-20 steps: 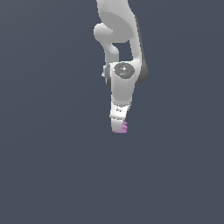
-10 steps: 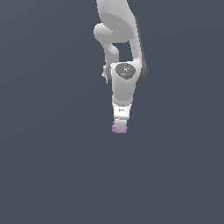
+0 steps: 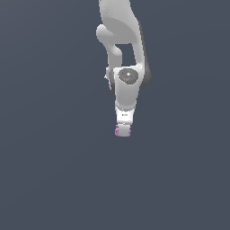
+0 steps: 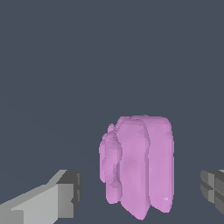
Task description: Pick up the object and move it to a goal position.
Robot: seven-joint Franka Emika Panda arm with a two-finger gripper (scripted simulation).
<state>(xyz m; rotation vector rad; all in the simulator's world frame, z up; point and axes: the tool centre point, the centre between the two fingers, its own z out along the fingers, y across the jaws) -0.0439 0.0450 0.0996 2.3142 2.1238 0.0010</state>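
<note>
Object [image 4: 138, 168]: small pink-purple lump, built of ridged slabs stacked side by side, one smaller knobbly layer on its flank. Wrist view puts it between the two fingers of the gripper [image 4: 140, 199], with clear dark floor showing on both sides of it. No contact visible on either side.

Fingers [image 4: 65, 197]: one grey pad sits well off one face of the object; the other pad only shows at the frame edge, also apart from the object. Claw spread wide, holding nothing.

Exterior view: object [image 3: 121, 131] appears as a thin pink-purple band right at the lower tip of the gripper [image 3: 122, 130], mostly covered by the white hand. Whether it rests on the floor or is lifted cannot be told from this view.

Arm [image 3: 126, 54]: white, comes down from the upper edge of the frame, bends at a rounded joint with a grey disc, then runs nearly straight down to the hand. Wrist points downward over the object.

Floor [image 3: 54, 170]: flat, uniform dark blue-grey, filling the rest of both views.
</note>
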